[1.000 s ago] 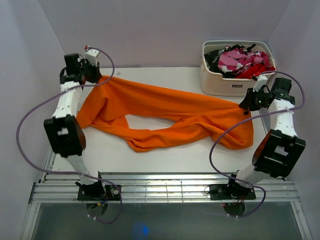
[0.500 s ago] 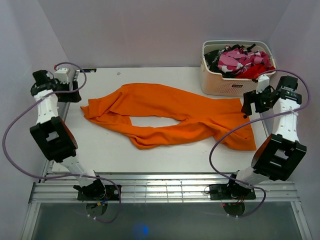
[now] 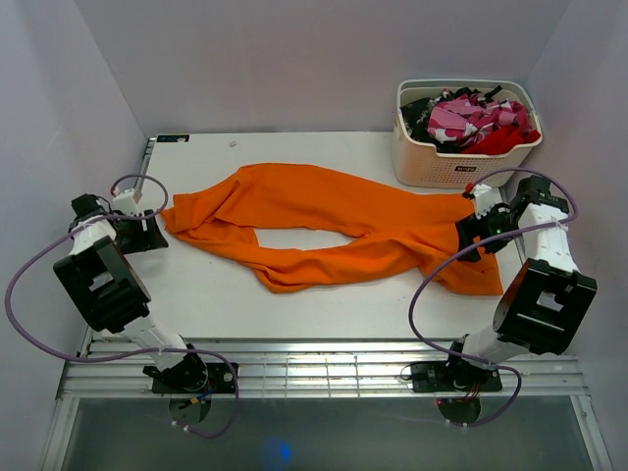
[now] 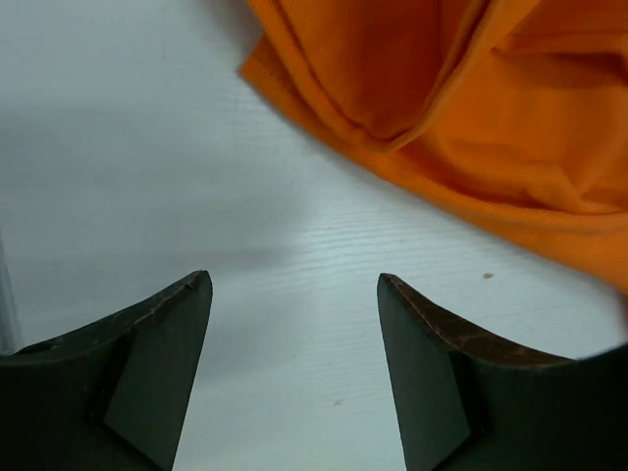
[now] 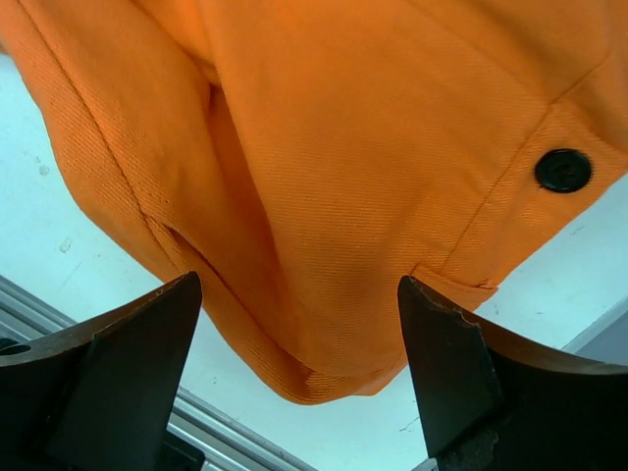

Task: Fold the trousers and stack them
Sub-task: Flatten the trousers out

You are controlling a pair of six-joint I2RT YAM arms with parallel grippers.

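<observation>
Left jaws: spread wide, holding nothing. Only bare worktop (image 4: 147,147) shows between them. The trousers (image 4: 491,118) lie just ahead of the tips and off toward the right-hand jaw, not touching either jaw. That end is a rumpled leg hem with folds running away from me.

Right jaws: spread wide too, pinching nothing. The trousers (image 5: 343,177) fill the gap between and ahead of them; this is the waist end. A black button (image 5: 562,170) sits ahead of the right-hand jaw, near the cloth edge. The cloth's rounded corner ends between the two jaws, with white worktop below it. Can't tell if the tips touch the fabric.

From the top view, the trousers (image 3: 334,221) are unfolded and stretched across the worktop (image 3: 294,294) from my left jaws to my right jaws. The two legs run toward the left jaws, with a bare patch of worktop showing between them. The cloth is wrinkled, not flat.

A white basket (image 3: 432,162) stands beyond my right jaws, toward the back wall, close to the waist end but apart from it. It holds a heap of red, pink and black clothes (image 3: 471,118).
</observation>
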